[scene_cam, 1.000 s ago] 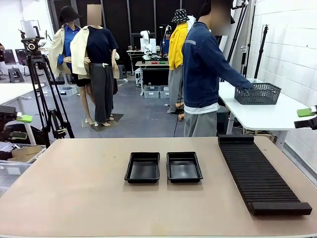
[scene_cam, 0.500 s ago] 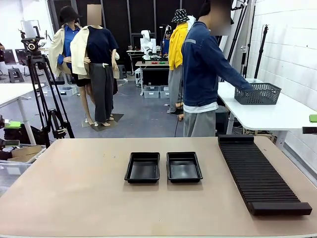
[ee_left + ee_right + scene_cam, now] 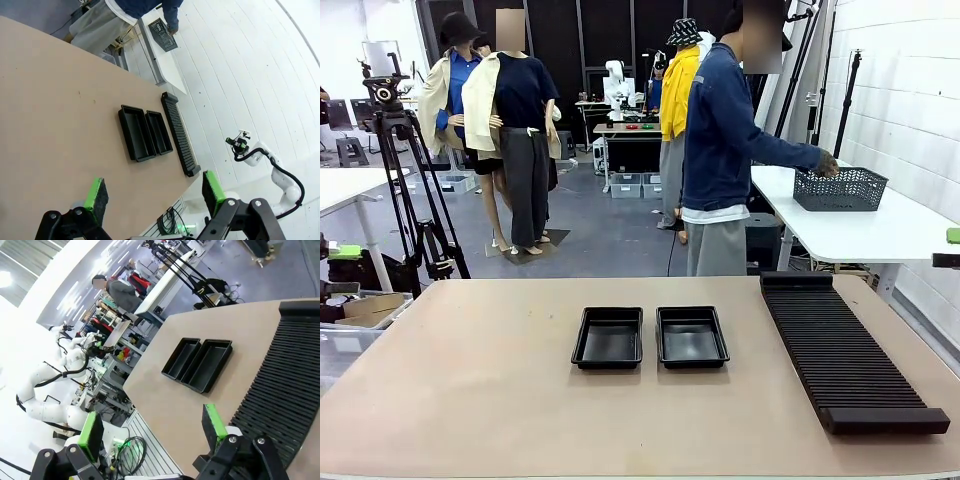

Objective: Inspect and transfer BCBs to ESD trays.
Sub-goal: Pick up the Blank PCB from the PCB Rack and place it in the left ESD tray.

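The left gripper [image 3: 154, 192] hangs high over the table [image 3: 55, 100] with its green-padded fingers spread wide and nothing between them. The right gripper [image 3: 151, 429] is equally released and empty, off the opposite side. Well ahead of the left fingers lie the two black trays [image 3: 136, 134], side by side and not quite touching, both floors bare. The long ribbed rack [image 3: 179, 135] runs just beyond them. For the right gripper the order is reversed: the rack passes close under its fingers and the trays sit past it. Farther off, across the table from both tools, a person [image 3: 725, 150] stands turned away with a hand [image 3: 828, 163] at a dark basket [image 3: 845, 190] on a white side table [image 3: 860, 235]. Whether the basket holds the boards cannot be told. The step looks like waiting for the first board, so the transfer is not yet begun. To do it well, both grippers are best held high and wide apart, leaving the trays reachable. Once a board is offered, the nearer gripper should pinch it by a bare edge, keep it level, and lower it square to a tray's rim.
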You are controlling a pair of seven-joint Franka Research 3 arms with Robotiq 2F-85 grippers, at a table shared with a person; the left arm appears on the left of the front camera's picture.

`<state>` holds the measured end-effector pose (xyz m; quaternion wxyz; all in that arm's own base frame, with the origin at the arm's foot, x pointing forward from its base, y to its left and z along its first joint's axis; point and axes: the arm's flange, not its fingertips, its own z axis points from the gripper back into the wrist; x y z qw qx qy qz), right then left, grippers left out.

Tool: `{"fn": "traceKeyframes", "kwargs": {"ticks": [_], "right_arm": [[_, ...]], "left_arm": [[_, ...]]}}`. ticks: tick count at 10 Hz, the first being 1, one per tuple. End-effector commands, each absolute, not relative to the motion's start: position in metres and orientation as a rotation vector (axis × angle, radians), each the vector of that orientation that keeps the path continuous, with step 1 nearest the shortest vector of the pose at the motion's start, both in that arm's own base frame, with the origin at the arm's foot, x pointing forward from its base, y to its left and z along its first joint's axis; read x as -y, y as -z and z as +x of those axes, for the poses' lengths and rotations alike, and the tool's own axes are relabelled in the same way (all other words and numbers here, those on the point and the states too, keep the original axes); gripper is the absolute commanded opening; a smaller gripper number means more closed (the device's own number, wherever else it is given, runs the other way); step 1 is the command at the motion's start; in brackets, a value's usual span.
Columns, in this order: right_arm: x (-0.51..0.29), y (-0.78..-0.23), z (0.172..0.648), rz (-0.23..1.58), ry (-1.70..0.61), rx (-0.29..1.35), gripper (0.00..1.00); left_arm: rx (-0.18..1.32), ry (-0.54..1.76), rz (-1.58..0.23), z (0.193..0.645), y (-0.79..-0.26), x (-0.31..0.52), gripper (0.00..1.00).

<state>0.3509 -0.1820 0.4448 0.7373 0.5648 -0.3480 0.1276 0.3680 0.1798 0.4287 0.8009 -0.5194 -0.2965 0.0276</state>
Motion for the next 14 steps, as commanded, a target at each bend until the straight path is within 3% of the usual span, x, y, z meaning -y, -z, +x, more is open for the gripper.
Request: {"fn": "traceKeyframes", "kwargs": {"ticks": [1,14], "right_arm": [[0.1819,-0.4435,0.3489,1.245,-0.288,0.748,1.00],[0.1819,-0.4435,0.3489,1.245,-0.288,0.748,1.00]], "left_arm": [[0.637,-0.067,-1.126,0.3675,-0.4285,-0.1806,1.00],[0.637,-0.067,-1.126,0.3675,-0.4285,-0.1806,1.00]]}}
